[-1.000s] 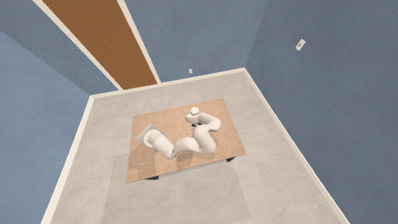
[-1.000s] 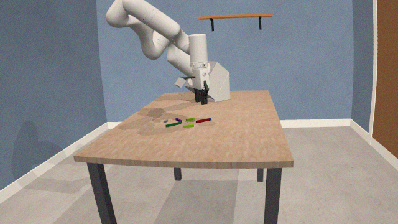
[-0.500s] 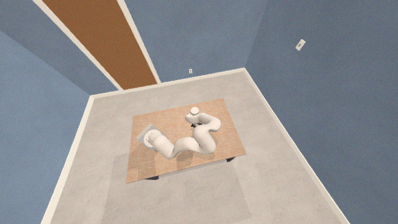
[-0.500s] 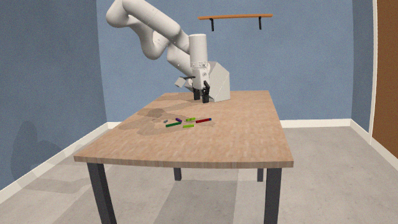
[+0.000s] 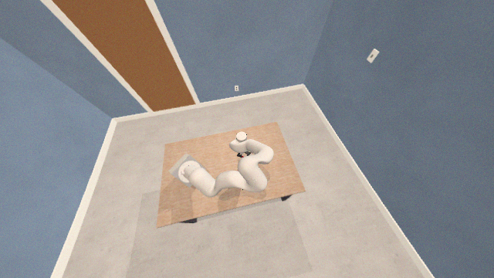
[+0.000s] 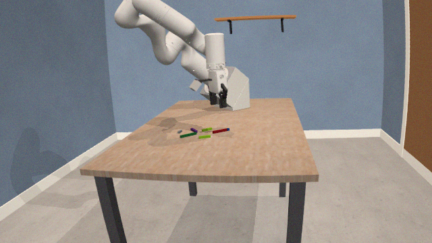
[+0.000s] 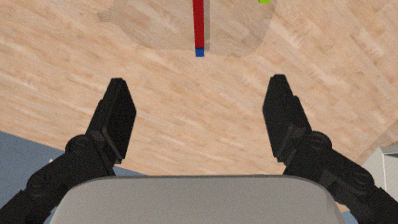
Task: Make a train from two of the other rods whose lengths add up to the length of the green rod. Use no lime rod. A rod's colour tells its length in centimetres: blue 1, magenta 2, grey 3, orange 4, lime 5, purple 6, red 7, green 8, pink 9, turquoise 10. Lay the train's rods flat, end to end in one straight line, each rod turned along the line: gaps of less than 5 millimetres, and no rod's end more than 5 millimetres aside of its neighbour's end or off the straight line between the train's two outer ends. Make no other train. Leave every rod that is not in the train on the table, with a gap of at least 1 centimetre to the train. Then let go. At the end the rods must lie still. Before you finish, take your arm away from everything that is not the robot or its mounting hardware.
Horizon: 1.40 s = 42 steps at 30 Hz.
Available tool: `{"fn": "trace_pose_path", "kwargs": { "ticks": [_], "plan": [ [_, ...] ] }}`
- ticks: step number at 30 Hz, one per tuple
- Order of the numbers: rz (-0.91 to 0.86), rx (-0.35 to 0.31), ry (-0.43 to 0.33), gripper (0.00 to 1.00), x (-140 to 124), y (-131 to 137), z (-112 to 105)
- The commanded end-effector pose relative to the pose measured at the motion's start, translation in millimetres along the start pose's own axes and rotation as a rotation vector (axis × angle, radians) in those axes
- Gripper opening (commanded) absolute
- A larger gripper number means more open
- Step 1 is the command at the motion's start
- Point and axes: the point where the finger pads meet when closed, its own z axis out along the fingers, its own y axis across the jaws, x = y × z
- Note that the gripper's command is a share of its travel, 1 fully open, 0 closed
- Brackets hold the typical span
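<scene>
The red rod (image 6: 220, 131) lies flat on the table with the small blue rod (image 6: 228, 129) at its right end, in one line. They also show in the wrist view, the red rod (image 7: 198, 22) above the blue rod (image 7: 199, 52). The green rod (image 6: 187, 135) lies to their left. My gripper (image 6: 218, 100) hangs well above the table, behind the red and blue rods, open and empty; its fingers stand wide apart in the wrist view.
Two lime rods (image 6: 206, 129) (image 6: 204, 137), a purple rod (image 6: 194, 129) and a small grey rod (image 6: 179, 131) lie near the green rod. The arm's base box (image 6: 236, 89) stands at the table's back. The arm (image 5: 239, 170) hides the rods in the overhead view.
</scene>
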Motion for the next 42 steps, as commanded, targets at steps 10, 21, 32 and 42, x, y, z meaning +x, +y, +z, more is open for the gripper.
{"fn": "trace_pose_path", "kwargs": {
  "ticks": [10,21,32,42],
  "plan": [
    [0.001,0.001,0.000,1.00,0.2,-0.6,-62.3],
    [0.001,0.001,0.000,1.00,0.2,-0.5,-70.3],
    [0.001,0.001,0.000,1.00,0.2,-0.5,-70.3],
    [0.001,0.001,0.000,1.00,0.2,-0.5,-70.3]
  ]
}}
